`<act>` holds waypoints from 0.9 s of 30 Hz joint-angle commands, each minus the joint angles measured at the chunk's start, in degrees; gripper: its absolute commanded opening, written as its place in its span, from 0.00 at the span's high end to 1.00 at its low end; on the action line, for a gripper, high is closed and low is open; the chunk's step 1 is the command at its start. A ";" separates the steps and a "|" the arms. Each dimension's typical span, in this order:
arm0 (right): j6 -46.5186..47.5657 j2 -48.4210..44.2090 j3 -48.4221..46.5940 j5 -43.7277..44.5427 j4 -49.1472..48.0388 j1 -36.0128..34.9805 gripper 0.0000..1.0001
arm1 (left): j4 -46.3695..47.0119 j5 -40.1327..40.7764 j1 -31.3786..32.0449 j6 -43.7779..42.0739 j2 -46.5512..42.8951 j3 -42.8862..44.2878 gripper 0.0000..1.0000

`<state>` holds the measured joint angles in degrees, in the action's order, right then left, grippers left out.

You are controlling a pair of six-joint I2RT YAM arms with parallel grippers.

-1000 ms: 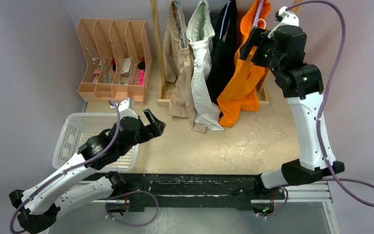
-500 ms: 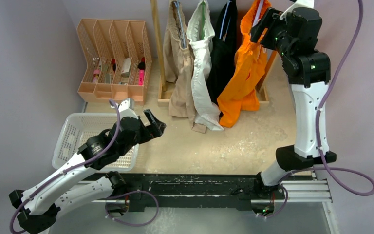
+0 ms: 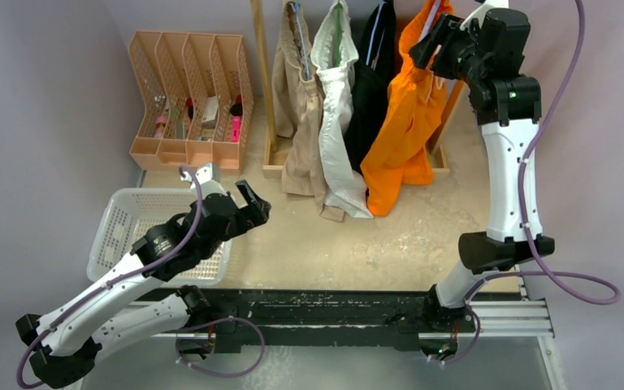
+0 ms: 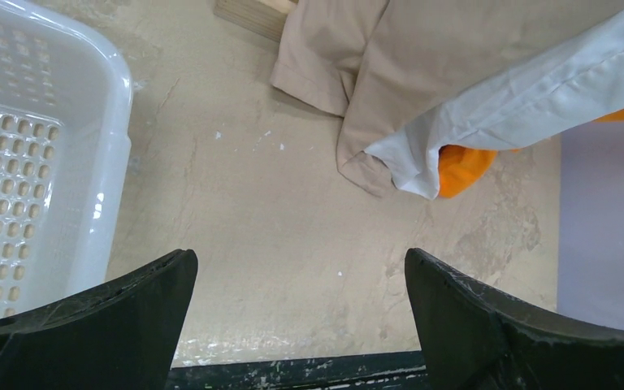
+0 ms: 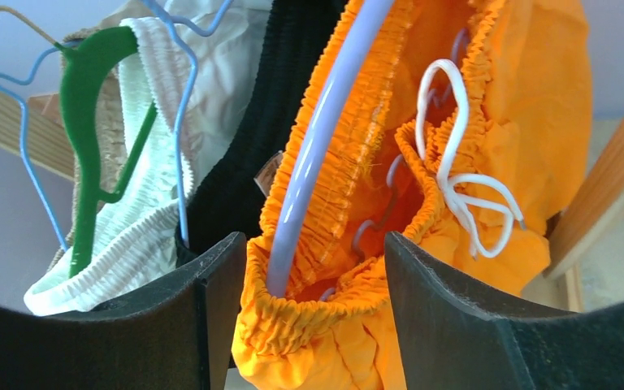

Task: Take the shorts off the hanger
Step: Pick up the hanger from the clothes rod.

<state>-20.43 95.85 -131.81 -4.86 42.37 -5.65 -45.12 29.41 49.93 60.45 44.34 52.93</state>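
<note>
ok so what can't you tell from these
- Top external: hangers' hooks, cut off by the top edge.
- Top external: black shorts, mostly covered by white shorts and orange shorts.
- Top external: organizer contents, too small.
- Right wrist: whether the right gripper touches the orange waistband, hidden by its fingers.

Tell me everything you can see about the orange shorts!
Bright orange shorts, limp cloth, hang at the right end of the rack on a pale hanger, beside the black shorts. The waistband is gathered elastic with a white drawstring tied in a bow. The right gripper is open, one finger on each side of the waistband.
</note>
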 commanded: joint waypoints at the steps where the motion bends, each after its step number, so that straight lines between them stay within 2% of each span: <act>1: -2.38 -0.43 0.97 -4.43 -5.06 0.11 0.35 | 2.62 2.64 -0.05 1.48 -2.55 -0.03 0.00; 4: -3.17 0.13 1.02 -3.27 -6.01 0.11 0.37 | 2.42 2.92 -0.01 2.12 -3.04 -0.30 0.01; 10: -6.60 1.84 0.41 -9.15 -9.37 0.20 0.42 | 2.62 0.92 -0.02 1.26 -3.23 -0.22 0.01; 13: -9.76 2.40 0.96 -7.76 -9.82 0.33 0.47 | 2.82 0.35 -0.01 1.22 -3.57 -0.15 0.01; 20: -14.31 -3.23 10.74 -7.17 -19.17 0.64 0.71 | 4.46 -1.19 -0.01 0.79 -4.61 0.50 0.02; 23: -14.03 -3.38 9.68 -7.09 -18.10 0.85 0.82 | 3.64 -0.64 -0.01 1.37 -4.55 0.58 0.02; 26: -13.54 -3.44 8.34 -7.44 -17.16 1.16 0.87 | 1.31 1.30 -0.01 3.05 -4.01 1.14 0.03; 27: -13.38 -3.74 8.39 -8.02 -17.45 1.24 0.92 | 0.71 1.80 -0.01 3.39 -3.82 1.36 0.03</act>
<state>-33.98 95.13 -121.16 -11.38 29.17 -4.80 -43.55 28.91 49.93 62.00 40.23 52.62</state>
